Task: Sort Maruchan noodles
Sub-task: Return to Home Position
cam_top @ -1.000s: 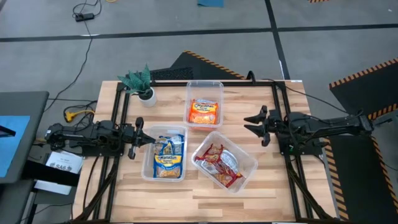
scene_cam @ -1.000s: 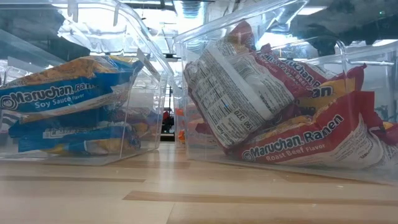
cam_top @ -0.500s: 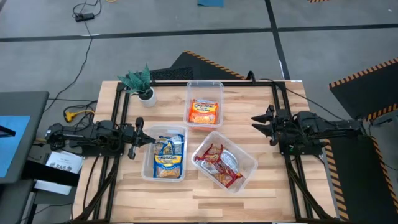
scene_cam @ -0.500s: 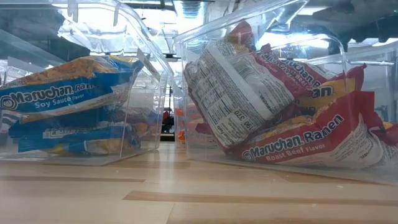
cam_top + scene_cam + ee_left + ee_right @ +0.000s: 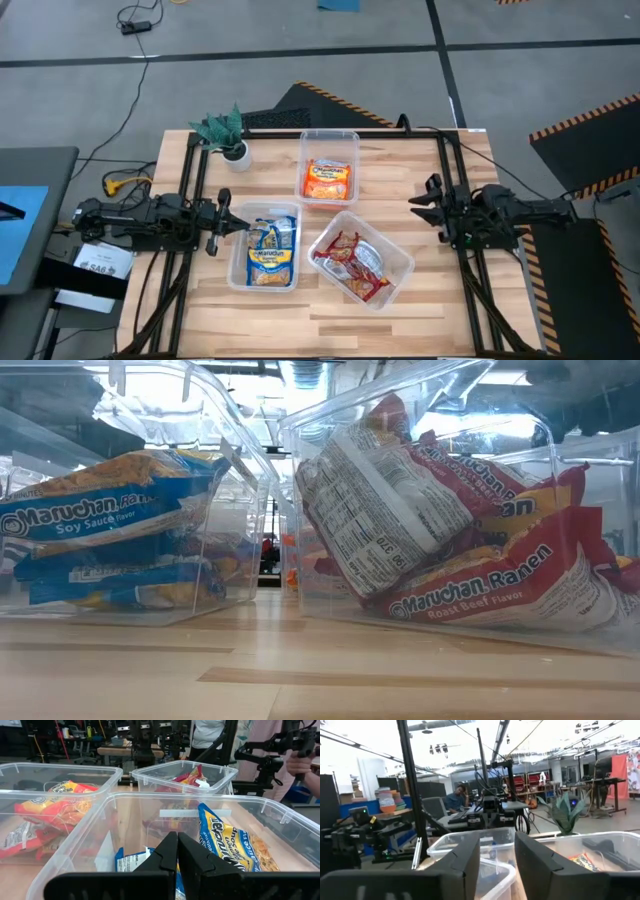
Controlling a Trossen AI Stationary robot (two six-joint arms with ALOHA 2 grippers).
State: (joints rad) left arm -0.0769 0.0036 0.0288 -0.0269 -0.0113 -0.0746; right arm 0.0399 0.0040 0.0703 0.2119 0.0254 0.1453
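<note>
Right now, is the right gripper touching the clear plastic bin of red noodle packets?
Apart. The high view shows bare wooden table between the right gripper and the clear bin.

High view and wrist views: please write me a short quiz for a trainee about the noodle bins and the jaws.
1. True or false: the shiny red noodle packets have a clear rectangular plastic bin to themselves.
2. The left arm's jaws are: A open, B shut, C out of view.
3. Which colour are the flat shiny packets in the clear bin uppermost in the high view?
Key: 1 true; 2 B; 3 orange.
</note>
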